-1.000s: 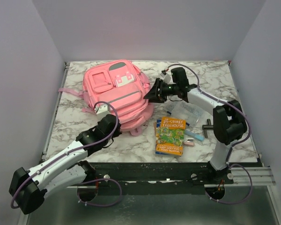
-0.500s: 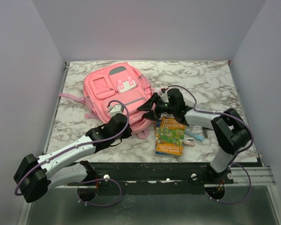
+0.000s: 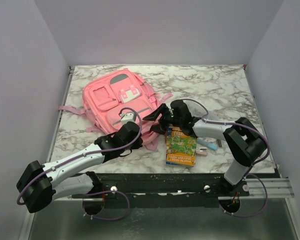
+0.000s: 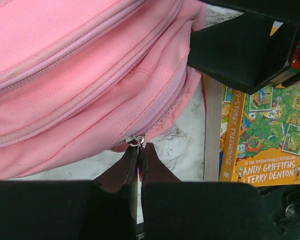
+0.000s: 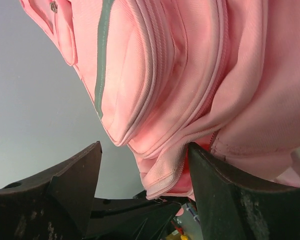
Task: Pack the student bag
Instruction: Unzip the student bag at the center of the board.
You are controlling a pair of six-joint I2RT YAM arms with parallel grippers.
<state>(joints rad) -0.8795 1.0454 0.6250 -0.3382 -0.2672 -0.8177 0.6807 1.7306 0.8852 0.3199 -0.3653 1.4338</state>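
Note:
The student bag (image 3: 117, 100), a big pink backpack with grey-trimmed front pockets, lies flat at the back left of the table. My left gripper (image 3: 140, 136) is at the bag's near right corner. In the left wrist view it (image 4: 138, 146) is shut on the metal zipper pull (image 4: 136, 141) of the bag (image 4: 80, 85). My right gripper (image 3: 153, 116) is open at the bag's right side. In the right wrist view (image 5: 144, 150), a fold of the bag (image 5: 160, 85) by the zipper sits between the spread jaws, with one finger (image 5: 225, 190) against the pink fabric.
A stack of books, with an orange and green Treehouse book (image 3: 181, 145) on top, lies just right of the bag and shows in the left wrist view (image 4: 260, 135). Small stationery items (image 3: 208, 144) lie right of the books. White walls enclose the marble table (image 3: 215, 85).
The bag has slid and turned toward the left. My left gripper moved right to the bag's near corner with the zipper pull in its grip. My right gripper came down and nearer, to the bag's side.

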